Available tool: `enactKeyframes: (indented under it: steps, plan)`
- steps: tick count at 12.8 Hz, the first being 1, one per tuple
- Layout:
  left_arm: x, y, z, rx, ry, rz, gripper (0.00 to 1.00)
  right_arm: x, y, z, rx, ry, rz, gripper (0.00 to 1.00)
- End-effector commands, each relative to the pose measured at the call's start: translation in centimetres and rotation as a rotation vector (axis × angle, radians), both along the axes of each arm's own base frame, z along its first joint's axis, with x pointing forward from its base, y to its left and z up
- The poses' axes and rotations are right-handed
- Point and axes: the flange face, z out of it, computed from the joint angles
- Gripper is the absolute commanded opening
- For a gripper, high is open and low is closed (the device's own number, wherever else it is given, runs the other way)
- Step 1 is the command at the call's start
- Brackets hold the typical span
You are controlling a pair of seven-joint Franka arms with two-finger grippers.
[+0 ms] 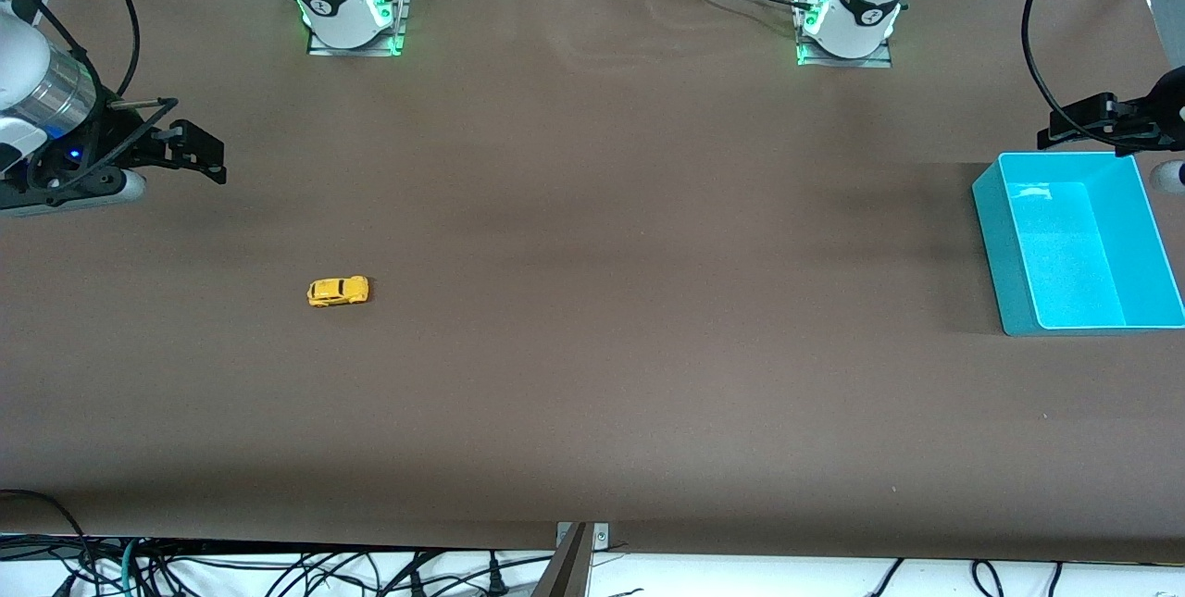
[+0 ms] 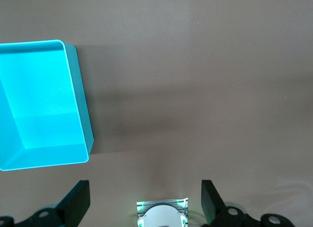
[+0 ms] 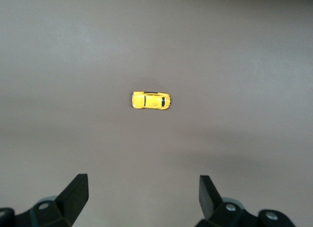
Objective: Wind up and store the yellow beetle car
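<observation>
From the front view the whole brown table point(image 1: 592, 375) shows at once: the yellow beetle car point(image 1: 338, 292) sits on its wheels on the bare cloth toward the right arm's end, alone, well apart from the turquoise bin point(image 1: 1078, 245) at the left arm's end; the right gripper point(image 1: 190, 153) hangs over the table edge at its own end, nothing between its fingers, and the left gripper point(image 1: 1097, 125) hangs high above the table, beyond the bin's rim nearest the bases, only partly in frame; both arms' bases glow green along the top, and loose cables point(image 1: 278, 574) trail below the table's near edge. The left wrist view gives what the front cannot, the bin point(image 2: 80, 104) seen from above with a bare floor, and the left gripper point(image 2: 145, 200) with its two dark fingers point(image 2: 78, 200) spread wide, gripping nothing; the car is out of this view. The right wrist view alone shows the car point(image 3: 151, 100) closely, dark windows visible, lying crosswise on open cloth ahead of the right gripper point(image 3: 144, 197), whose fingers point(image 3: 77, 195) stand spread wide and empty; nothing lies between gripper and car.
</observation>
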Motion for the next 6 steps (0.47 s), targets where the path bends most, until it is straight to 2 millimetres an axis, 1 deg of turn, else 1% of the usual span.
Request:
enactKeyframes:
  steps: [1, 4, 6]
  plan:
    - [0.3, 0.1, 0.4, 0.017, -0.011, -0.023, 1.0, -0.8, -0.1, 0.3, -0.002, 0.008, 0.011, 1.0]
    - [0.5, 0.2, 0.1, 0.017, -0.004, -0.021, 1.0, -0.8, 0.0, -0.5, 0.0, 0.022, 0.012, 1.0]
    - [0.6, 0.2, 0.1, 0.018, -0.01, -0.02, 1.0, -0.8, 0.2, -1.5, -0.003, 0.041, 0.035, 1.0]
